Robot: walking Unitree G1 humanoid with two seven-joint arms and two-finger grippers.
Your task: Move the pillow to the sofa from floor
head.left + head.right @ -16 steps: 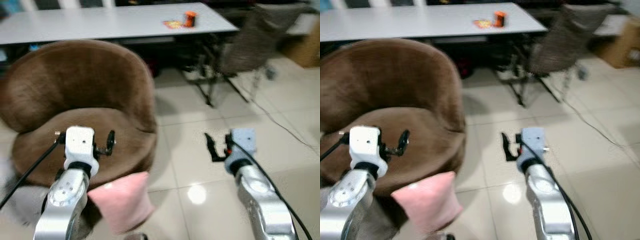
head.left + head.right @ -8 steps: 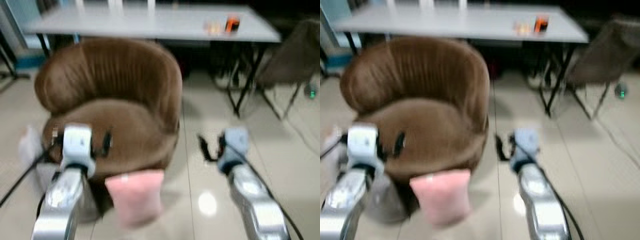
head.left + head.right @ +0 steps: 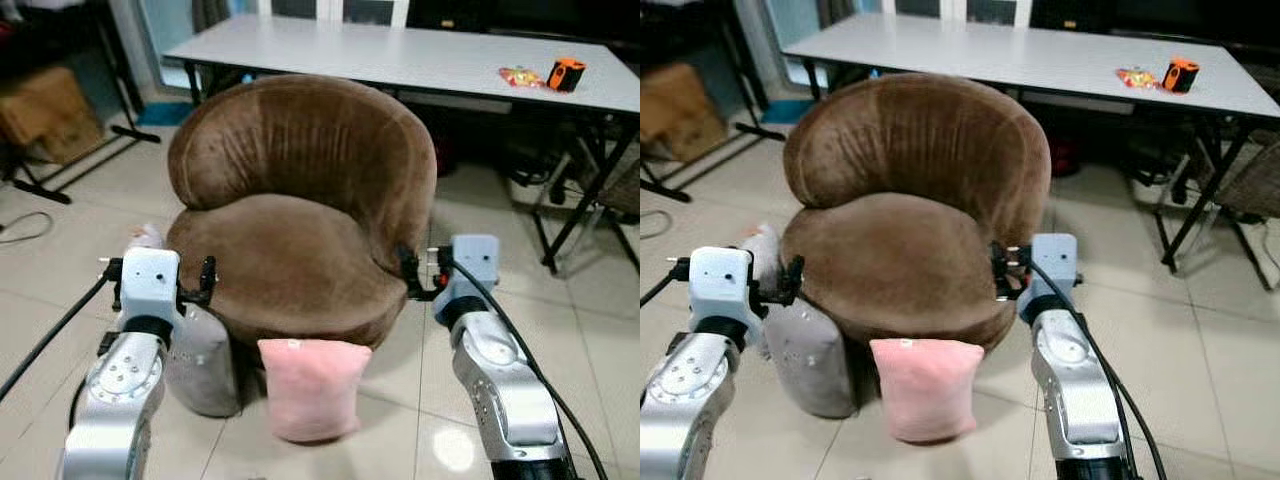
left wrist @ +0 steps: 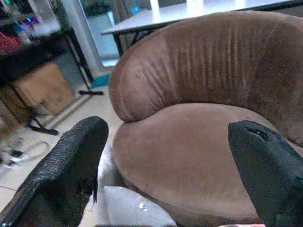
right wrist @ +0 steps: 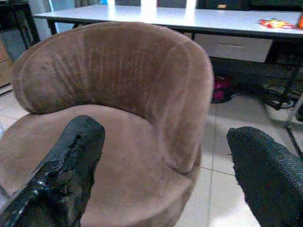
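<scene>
A pink pillow stands on the tiled floor, leaning against the front of a round brown sofa chair. Both arms are raised in front of me. My left gripper is open, left of the pink pillow and above a grey pillow. My right gripper is open beside the sofa's right edge. In the left wrist view the left gripper has its fingers spread wide toward the sofa seat. The right gripper is likewise wide apart facing the seat.
The grey pillow leans on the sofa's left front. A long white table with an orange object stands behind the sofa. A cardboard box sits at the far left and a chair at the right. Bare tiles lie around the pink pillow.
The camera has swung left and steadied, so the sofa sits central and sharp and the grey pillow shows. Both grippers stay open; the pink pillow rests where it was.
</scene>
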